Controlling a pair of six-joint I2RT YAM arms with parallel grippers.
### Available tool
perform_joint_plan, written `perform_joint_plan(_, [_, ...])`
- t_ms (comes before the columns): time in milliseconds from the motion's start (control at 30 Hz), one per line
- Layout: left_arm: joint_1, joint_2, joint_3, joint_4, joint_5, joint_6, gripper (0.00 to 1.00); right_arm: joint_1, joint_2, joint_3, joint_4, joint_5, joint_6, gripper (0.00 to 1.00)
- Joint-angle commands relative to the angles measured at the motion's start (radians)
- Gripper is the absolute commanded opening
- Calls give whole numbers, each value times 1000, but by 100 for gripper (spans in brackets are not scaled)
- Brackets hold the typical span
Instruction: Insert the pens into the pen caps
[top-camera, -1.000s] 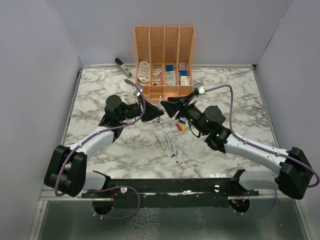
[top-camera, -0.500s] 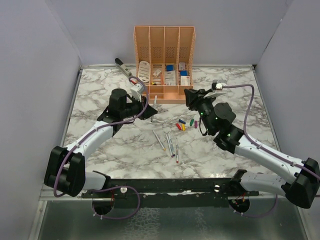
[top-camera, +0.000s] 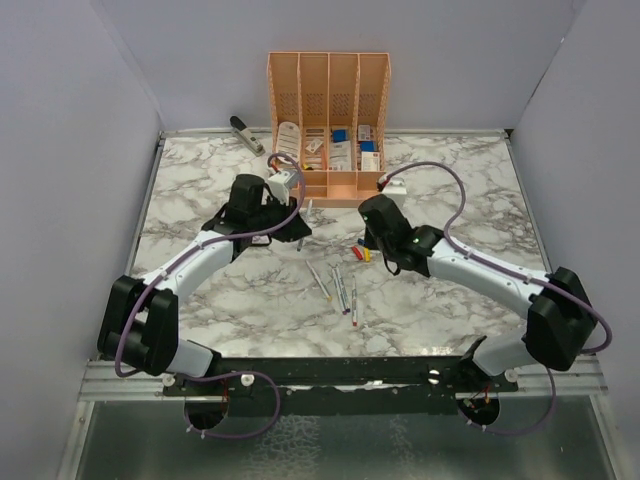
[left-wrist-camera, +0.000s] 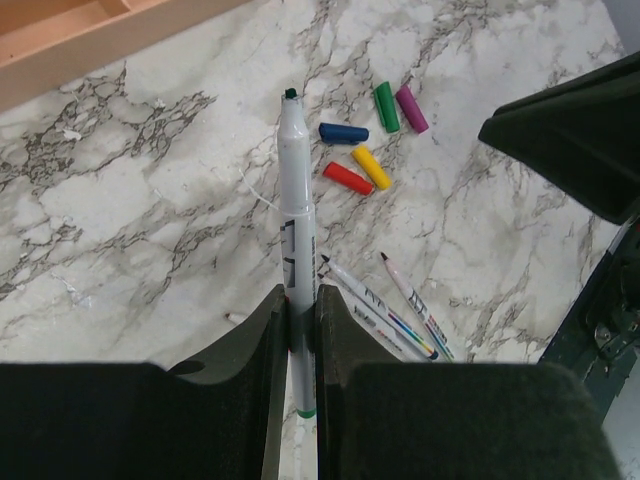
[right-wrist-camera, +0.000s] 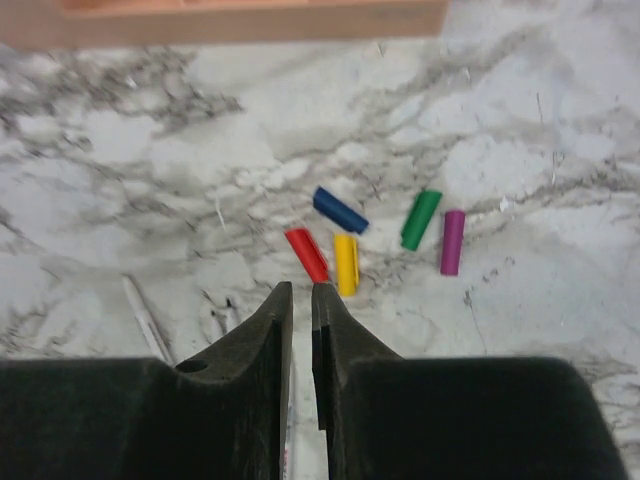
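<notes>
Assessing progress: 0 of 5 capped. All five caps (right-wrist-camera: 346, 262) lie loose in a group on the marble table (top-camera: 200, 290), near the orange organizer (top-camera: 328, 80). My left gripper (left-wrist-camera: 300, 300) is clamped on one green-tipped pen (left-wrist-camera: 294, 170), tip fwd, short of the caps. Remaining pens (top-camera: 340, 285) lie loose nearby. Right gripper (right-wrist-camera: 301, 292): jaws nearly together, nothing held, just short of the red cap (right-wrist-camera: 307, 254). Vs. 0.5 s ago: right arm dropped from organizer front to caps; left pen barely shifted.
</notes>
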Motion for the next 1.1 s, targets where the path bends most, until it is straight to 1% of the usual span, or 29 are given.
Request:
perform_joint_plan(0, [-20,29,56,-86,-54,19,0,-23,56,24,-160,-106,108,16])
perform_joint_plan(100, [-36,41,69,-107,-72,22,0,-93,78,5,-146,-197,123,20])
perform_joint_plan(133, [-41,41,70,-109,-80,22,0,-131,82,-5,-131,-230,118,21])
perform_joint_plan(200, [-54,41,70,-110,-109,21,0,-169,85,-20,-101,-279,95,25])
perform_joint_plan(333, [-75,35,68,-109,-134,24,0,-184,108,-7,-83,-272,53,33])
perform_joint_plan(400, [-78,41,69,-109,-129,26,0,-188,136,3,-81,-275,45,38])
perform_joint_plan(467, [-80,54,75,-110,-113,23,0,-192,163,6,-71,-282,45,40])
perform_joint_plan(733, [-90,65,57,-57,-81,-20,0,-209,244,32,-69,-255,55,39])
perform_joint_plan(1067, [-96,84,63,-53,-76,-28,0,-243,296,57,-64,-249,53,39])
